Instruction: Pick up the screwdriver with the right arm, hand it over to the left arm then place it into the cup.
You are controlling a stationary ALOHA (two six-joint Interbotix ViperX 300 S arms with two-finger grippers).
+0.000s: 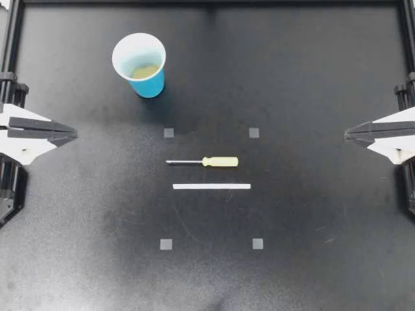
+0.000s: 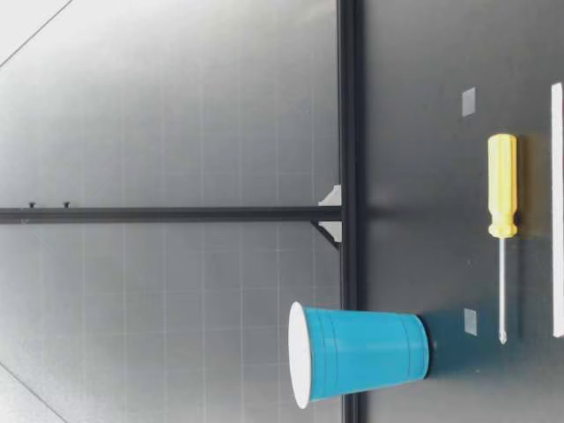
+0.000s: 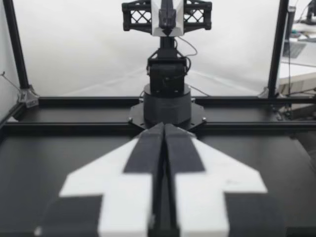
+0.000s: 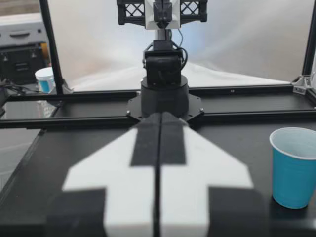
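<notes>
Currently the black table (image 1: 311, 214) is sitting inside a black frame (image 2: 349, 88), bearing four grey squares (image 1: 168, 133) and a white strip (image 1: 211, 186). The screwdriver (image 1: 207, 161) is lying just beside the strip, with the cup (image 1: 150, 84) standing well apart. The left gripper (image 1: 74, 135) and right gripper (image 1: 347, 135) are hovering at the edges, jaws closed and gripping nothing

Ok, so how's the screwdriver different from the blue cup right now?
The screwdriver lies flat on its side, while the cup stands upright, mouth up. The screwdriver is long and thin, with a yellow handle and a bare metal shaft; the cup is wide, blue outside and white inside. The screwdriver sits among the four grey squares; the cup stands outside them. Both rest on the black table.
</notes>
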